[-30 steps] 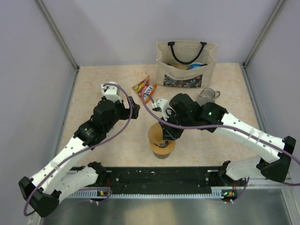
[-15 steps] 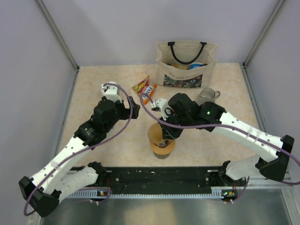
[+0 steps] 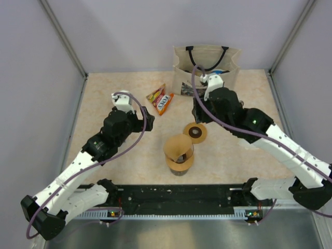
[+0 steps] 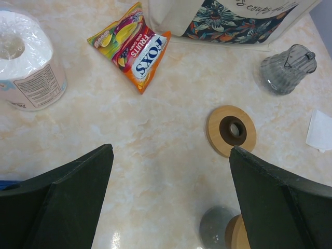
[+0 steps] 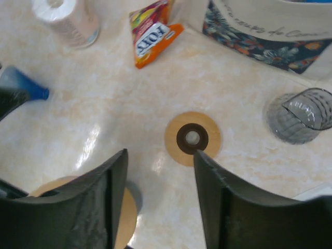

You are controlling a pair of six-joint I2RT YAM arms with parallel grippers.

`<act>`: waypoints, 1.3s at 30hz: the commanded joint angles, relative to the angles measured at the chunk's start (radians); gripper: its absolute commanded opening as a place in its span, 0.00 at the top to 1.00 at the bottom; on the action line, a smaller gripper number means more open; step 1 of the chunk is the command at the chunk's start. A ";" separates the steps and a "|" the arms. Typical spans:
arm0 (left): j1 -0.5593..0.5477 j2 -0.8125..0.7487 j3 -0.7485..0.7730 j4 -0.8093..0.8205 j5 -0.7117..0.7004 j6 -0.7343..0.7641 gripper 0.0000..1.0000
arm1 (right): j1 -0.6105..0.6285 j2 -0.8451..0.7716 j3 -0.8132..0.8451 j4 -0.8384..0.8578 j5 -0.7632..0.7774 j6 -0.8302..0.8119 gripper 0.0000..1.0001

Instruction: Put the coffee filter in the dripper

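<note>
Right claw (image 5: 162, 155) hangs released above the table (image 3: 129, 88), its two dark fingers (image 5: 104, 202) apart with only tabletop between them. Left claw (image 4: 170, 150) is spread wide and grasps nothing.

Coffee filter (image 3: 177, 147), a brown paper cone, stands mouth up in the dripper (image 3: 180, 166) at the lower centre of the top view. The dripper's wooden collar shows just under the cone, and neither claw touches it. Just up and to the right of it a round wooden ring (image 3: 203, 132) with a dark centre lies flat on the table, apart from the dripper. In the right wrist view that ring sits mid-frame, just above the gap between the fingers.

Toward the upper centre of the top view a sweet packet (image 4: 136, 49) lies flat, orange and yellow, printed "FOX'S" and "FRUITS". Behind it stands a cloth tote bag (image 3: 181, 62) with black handles and a flower print. Script runs along its front, but the frames cut it off and it cannot be read whole. A ribbed glass jug (image 5: 298, 122) stands at the right of the right wrist view, near the bag's lower corner. A wrapped toilet roll (image 4: 28, 57) sits at the upper left of the left wrist view, its label too small to read.
</note>
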 commanded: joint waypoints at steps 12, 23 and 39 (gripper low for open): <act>0.055 0.046 0.023 -0.032 -0.099 -0.099 0.01 | -0.457 -0.089 -0.346 0.277 -0.124 0.181 0.04; 0.153 0.107 0.008 -0.056 -0.007 -0.140 0.01 | -0.475 0.097 -0.496 0.428 -0.311 0.193 0.08; 0.164 0.196 0.029 -0.066 0.054 -0.122 0.01 | -0.466 0.441 -0.447 0.557 -0.442 0.163 0.51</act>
